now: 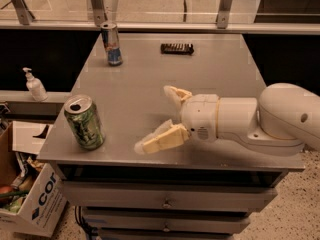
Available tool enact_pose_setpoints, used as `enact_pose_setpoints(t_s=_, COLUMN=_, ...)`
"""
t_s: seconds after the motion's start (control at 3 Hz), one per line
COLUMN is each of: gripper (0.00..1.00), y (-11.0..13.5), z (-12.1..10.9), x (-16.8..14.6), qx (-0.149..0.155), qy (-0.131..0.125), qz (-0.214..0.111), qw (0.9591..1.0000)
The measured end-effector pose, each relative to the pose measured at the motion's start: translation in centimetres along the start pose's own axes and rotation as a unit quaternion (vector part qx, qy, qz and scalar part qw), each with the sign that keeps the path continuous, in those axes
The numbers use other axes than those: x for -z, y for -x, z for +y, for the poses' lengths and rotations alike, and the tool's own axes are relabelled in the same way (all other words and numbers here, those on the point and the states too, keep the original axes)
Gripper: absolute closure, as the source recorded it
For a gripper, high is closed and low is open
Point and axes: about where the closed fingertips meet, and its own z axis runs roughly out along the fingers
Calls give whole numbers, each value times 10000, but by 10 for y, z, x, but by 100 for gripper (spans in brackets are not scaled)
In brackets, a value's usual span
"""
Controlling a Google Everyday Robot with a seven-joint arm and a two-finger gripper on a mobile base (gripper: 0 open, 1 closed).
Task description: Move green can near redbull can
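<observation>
The green can (84,122) stands upright near the front left corner of the grey table (150,84); it is green with pale patterning and a silver top with an open hole. The redbull can (111,44), slim, silver and blue, stands upright at the far left of the table. My gripper (155,118) comes in from the right, low over the front middle of the table, to the right of the green can. Its two cream fingers (162,139) are spread apart and hold nothing.
A dark flat bar-shaped object (177,48) lies at the table's back middle. A white pump bottle (34,84) stands on a ledge to the left. A cardboard box (32,199) with clutter sits on the floor at lower left. Drawers (165,201) are under the table.
</observation>
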Motion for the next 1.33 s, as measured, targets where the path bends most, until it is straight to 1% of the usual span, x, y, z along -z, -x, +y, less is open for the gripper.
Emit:
enact_pose_setpoints(t_s=0.33, gripper=0, y=19, z=-8, x=-34, qx=107, qy=-12, qz=-461, qw=9989)
enact_pose_setpoints(t_s=0.67, gripper=0, y=34, z=-4, x=-64, qx=141, qy=39, qz=-817, qw=9966)
enact_pose_setpoints(t_s=1.0, gripper=0, y=45, z=21, x=-99, qx=171, qy=304, qz=-1026, qw=9941)
enact_pose_setpoints(t_s=1.33, gripper=0, y=46, z=38, x=-119, qx=150, qy=509, qz=-1024, qw=9933)
